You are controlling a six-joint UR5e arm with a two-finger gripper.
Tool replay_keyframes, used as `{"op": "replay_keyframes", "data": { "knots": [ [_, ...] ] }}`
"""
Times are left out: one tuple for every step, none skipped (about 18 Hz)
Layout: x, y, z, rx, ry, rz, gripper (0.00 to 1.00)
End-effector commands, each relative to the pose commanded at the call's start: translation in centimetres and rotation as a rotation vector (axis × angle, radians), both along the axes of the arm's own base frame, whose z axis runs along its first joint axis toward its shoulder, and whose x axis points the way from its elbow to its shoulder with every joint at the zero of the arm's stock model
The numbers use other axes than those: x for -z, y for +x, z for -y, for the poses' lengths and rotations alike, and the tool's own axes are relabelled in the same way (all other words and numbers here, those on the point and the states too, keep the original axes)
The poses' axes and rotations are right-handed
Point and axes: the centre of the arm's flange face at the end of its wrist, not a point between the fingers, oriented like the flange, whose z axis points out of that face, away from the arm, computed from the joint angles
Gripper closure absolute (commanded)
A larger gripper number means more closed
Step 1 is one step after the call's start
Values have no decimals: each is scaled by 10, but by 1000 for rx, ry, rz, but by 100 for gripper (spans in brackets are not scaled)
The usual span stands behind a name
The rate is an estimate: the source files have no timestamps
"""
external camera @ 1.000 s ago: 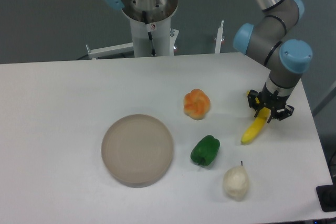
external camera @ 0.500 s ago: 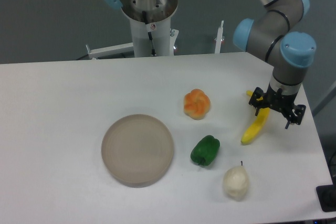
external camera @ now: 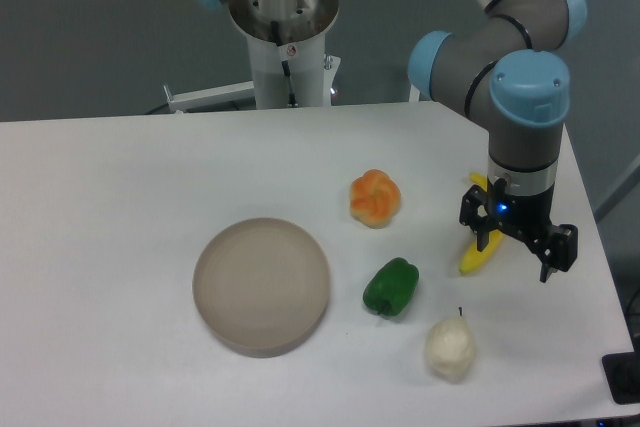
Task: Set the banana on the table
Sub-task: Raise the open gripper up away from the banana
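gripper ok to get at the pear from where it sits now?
Probably yes. The gripper is open, just up and to the right of the pear, with only bare table between them. The banana lies under the gripper and the green pepper sits off to the left, neither blocking.

Setting was a robotics lab. A grey arm with blue joint caps (external camera: pixel 527 87) stood over a plain white worktop (external camera: pixel 120 197); a second robot base on a white pedestal (external camera: pixel 285 42) sat at the far edge. Toy produce lay on the worktop: green pepper (external camera: pixel 391 287), orange fruit (external camera: pixel 375 198), pale pear (external camera: pixel 448 348). Background was bare grey floor.
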Motion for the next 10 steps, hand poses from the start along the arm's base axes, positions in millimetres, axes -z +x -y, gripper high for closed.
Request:
{"op": "replay_keyframes", "data": {
  "knots": [
    [2, 1, 0, 0, -4, 1, 0],
    [2, 1, 0, 0, -4, 1, 0],
    [2, 0, 0, -1, -6, -1, 0],
    [2, 0, 0, 1, -6, -3, 0],
    [2, -1, -1, -1, -6, -5, 0],
    [3, -1, -1, -3, -6, -3, 0],
    [2, 1, -2, 0, -5, -4, 0],
    [3, 1, -3, 2, -4, -5, 0],
    [3, 1, -3, 2, -4, -5, 0],
    [3, 2, -3, 2, -5, -4, 0]
  ]
}}
